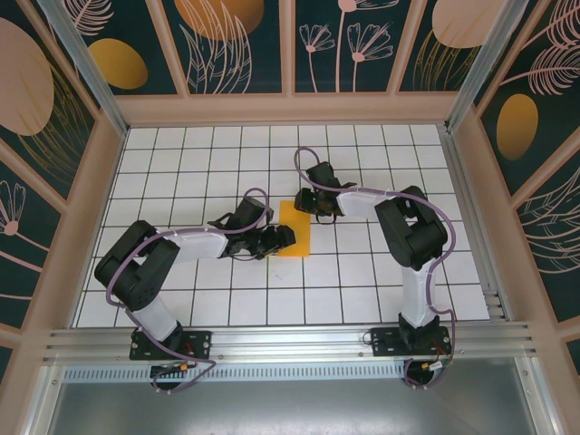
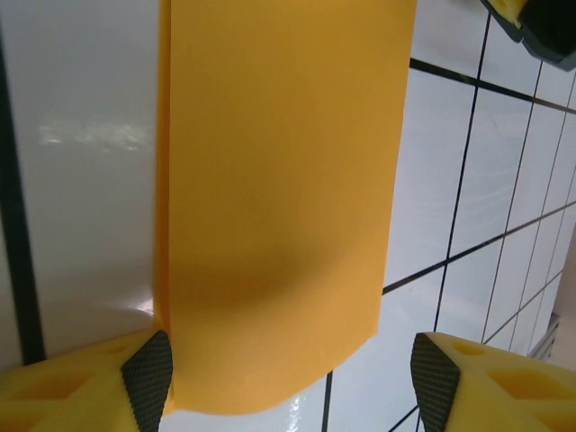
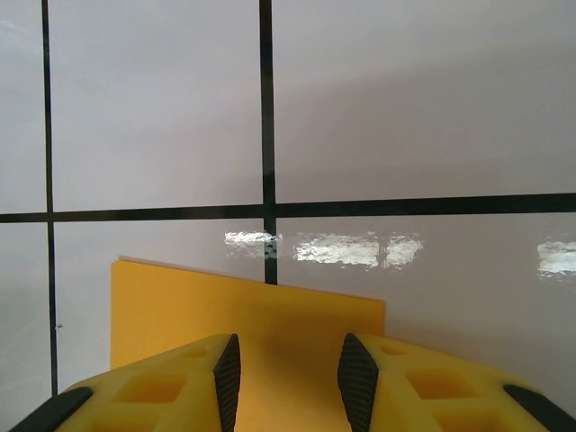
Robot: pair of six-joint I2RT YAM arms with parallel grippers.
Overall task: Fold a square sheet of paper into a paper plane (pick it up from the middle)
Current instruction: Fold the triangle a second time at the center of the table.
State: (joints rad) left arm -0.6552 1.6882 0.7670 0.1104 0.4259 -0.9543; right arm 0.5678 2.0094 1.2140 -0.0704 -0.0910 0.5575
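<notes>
The square sheet of paper [image 1: 296,232] lies on the tiled table, folded into a narrow orange strip about one tile wide. My left gripper [image 1: 277,242] is at its near left edge. In the left wrist view the left gripper [image 2: 292,389] is open wide across the strip's near end [image 2: 279,180], its left pad [image 2: 148,378] against the doubled edge and the right pad [image 2: 436,382] well clear of the paper. My right gripper [image 1: 306,201] is over the strip's far end. In the right wrist view its fingers [image 3: 227,382] stand partly apart, with the paper [image 3: 180,306] flat beneath the gap.
The white grid table [image 1: 362,272] is walled by wooden frames with patterned panels [image 1: 240,45]. An aluminium rail [image 1: 290,340] runs along the near edge by the arm bases. In the left wrist view, the right gripper's tip [image 2: 540,22] shows at the top right corner.
</notes>
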